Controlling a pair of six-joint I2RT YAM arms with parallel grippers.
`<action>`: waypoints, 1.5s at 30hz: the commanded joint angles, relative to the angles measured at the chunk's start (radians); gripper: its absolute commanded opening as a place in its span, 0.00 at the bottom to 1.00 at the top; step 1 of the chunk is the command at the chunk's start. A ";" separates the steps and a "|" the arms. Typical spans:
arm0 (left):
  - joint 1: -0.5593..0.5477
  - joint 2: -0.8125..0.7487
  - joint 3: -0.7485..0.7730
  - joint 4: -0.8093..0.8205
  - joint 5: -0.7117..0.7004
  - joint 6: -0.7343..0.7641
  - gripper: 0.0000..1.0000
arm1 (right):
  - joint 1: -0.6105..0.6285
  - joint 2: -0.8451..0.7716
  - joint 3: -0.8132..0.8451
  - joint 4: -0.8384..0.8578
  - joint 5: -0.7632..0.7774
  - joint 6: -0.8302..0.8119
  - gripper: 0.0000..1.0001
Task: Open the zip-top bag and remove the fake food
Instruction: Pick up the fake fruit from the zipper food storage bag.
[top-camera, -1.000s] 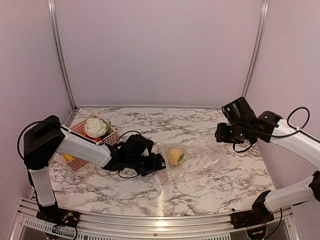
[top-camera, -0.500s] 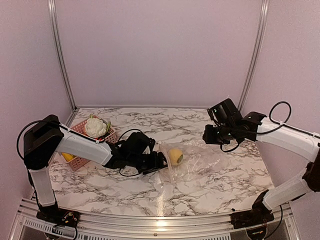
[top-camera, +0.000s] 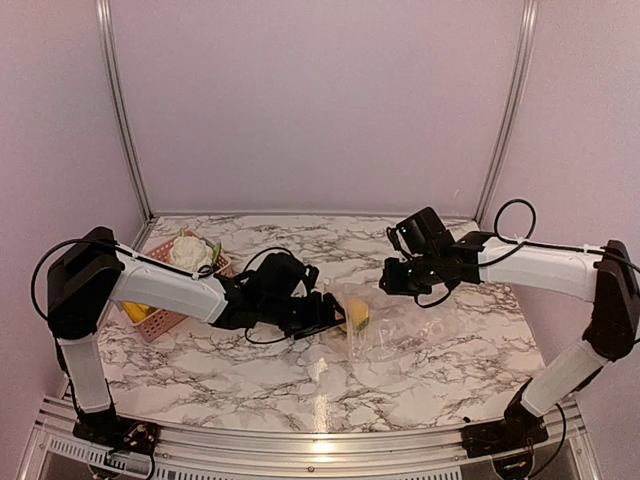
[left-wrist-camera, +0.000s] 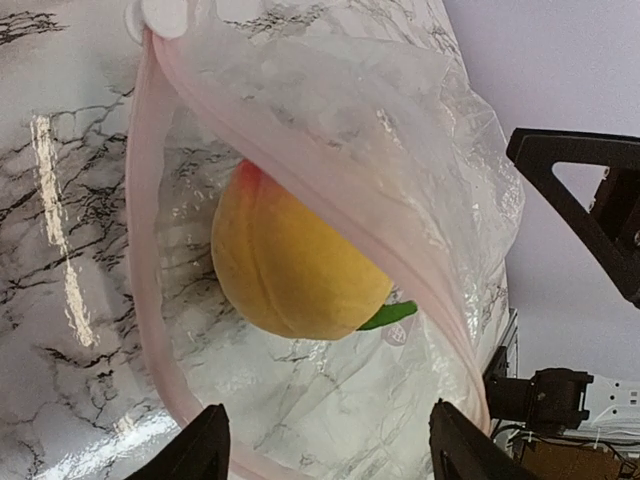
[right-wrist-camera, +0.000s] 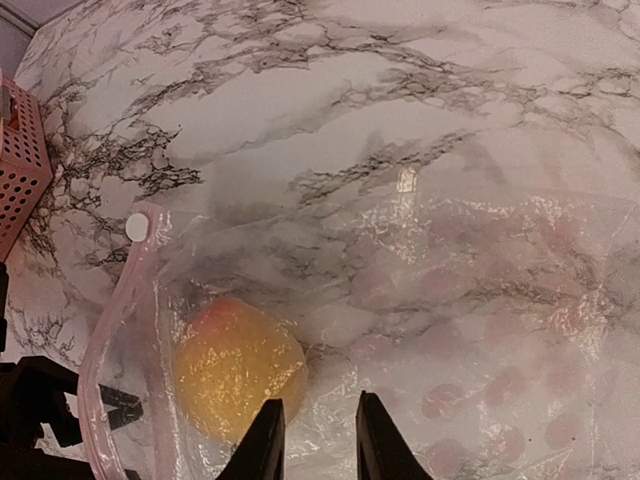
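The bag (top-camera: 400, 325) lies mid-frame with the yellow fruit (left-wrist-camera: 295, 265) inside; the plastic looks thin, floppy and slippery, likely best pinched at its pink zip edge (left-wrist-camera: 140, 250). The left gripper (left-wrist-camera: 330, 440) gapes at its mouth; the right gripper (right-wrist-camera: 318, 430) hovers, narrowly parted, empty

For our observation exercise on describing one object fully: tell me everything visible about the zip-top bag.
The zip-top bag is clear, crinkled plastic with a pink zip strip and a white slider. It lies on the marble table, mouth gaping toward the left end effector, and holds one yellow-orange fruit with a green leaf.
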 joint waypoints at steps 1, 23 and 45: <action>0.005 0.012 0.024 -0.047 0.003 0.014 0.71 | 0.026 0.032 0.018 0.057 -0.022 -0.001 0.24; 0.005 0.137 0.172 -0.130 -0.064 0.050 0.83 | 0.055 0.157 -0.076 0.159 -0.066 0.027 0.20; 0.005 0.169 0.220 -0.254 -0.161 0.104 0.95 | 0.100 0.224 -0.076 0.244 -0.154 0.021 0.42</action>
